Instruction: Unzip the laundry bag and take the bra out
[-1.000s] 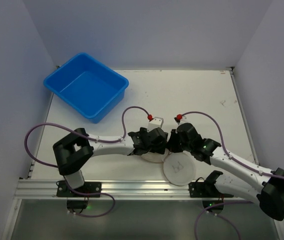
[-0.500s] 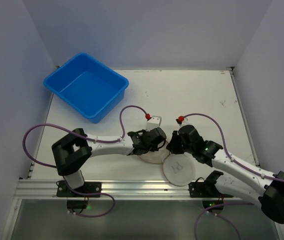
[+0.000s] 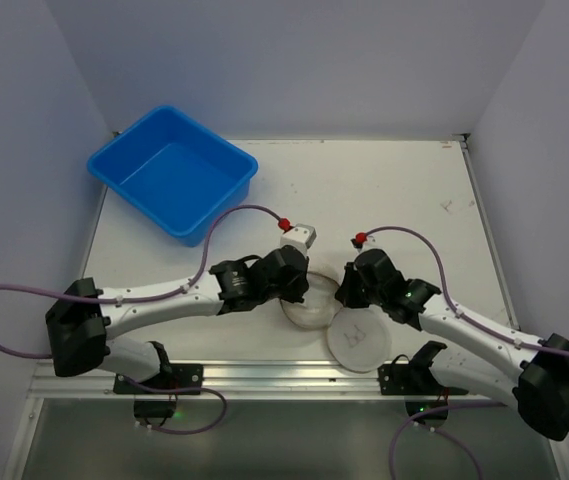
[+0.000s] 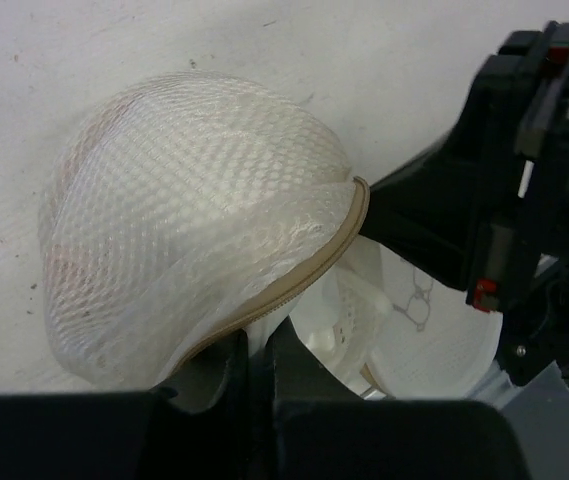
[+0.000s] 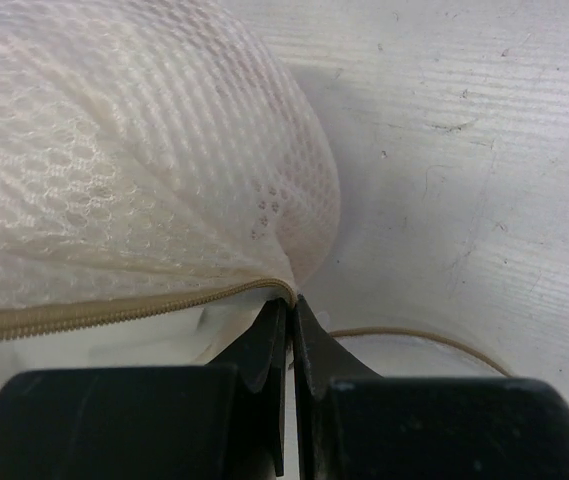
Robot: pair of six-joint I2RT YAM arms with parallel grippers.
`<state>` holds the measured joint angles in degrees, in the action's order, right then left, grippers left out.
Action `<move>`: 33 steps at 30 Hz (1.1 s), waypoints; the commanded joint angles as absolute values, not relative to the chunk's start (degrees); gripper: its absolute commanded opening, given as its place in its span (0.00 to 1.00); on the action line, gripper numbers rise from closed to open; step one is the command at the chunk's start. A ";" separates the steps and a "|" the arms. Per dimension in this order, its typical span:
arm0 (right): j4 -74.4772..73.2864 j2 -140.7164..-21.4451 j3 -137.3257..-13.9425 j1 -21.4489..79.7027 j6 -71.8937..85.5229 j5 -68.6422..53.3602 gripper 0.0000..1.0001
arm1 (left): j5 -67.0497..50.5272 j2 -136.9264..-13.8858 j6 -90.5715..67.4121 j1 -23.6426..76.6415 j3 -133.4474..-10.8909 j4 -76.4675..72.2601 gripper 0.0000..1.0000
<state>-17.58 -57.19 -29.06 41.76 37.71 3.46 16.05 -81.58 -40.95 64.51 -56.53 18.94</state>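
The laundry bag [image 3: 314, 306] lies partly unzipped near the table's front edge, between my two grippers. Its flat round face with the black bra mark [image 3: 361, 338] is folded down toward the front. My left gripper [image 3: 302, 287] is shut on the bag's white fabric edge just under the tan zipper [image 4: 304, 270], below the mesh dome [image 4: 184, 220]. My right gripper [image 5: 291, 303] is shut at the zipper's end [image 5: 282, 287] on the bag's other side. Something white with small holes [image 4: 359, 305] shows in the opening; I cannot tell whether it is the bra.
A blue tub [image 3: 216, 212] stands at the back left of the white table [image 3: 394, 190]. Purple cables loop from both arms over the table. A metal rail [image 3: 264, 378] runs along the front edge. Grey walls close in both sides.
My left gripper has shut on the bag's edge. The left arm has swung its elbow out to the left. The right gripper has held its grip in place.
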 commanded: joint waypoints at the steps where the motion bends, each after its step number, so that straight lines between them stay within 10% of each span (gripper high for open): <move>1: -17.84 -58.97 -31.81 41.05 35.69 5.80 0.00 | 11.17 -76.12 -35.87 63.81 -54.33 16.44 0.00; 18: -16.88 -62.49 -32.52 40.34 35.16 2.03 0.00 | -14.23 -53.62 -34.72 51.86 -38.76 -8.87 0.00; 33: -25.31 -57.03 -44.82 40.34 33.31 -0.09 0.00 | -17.84 -76.55 -34.37 54.22 -39.36 -17.14 0.00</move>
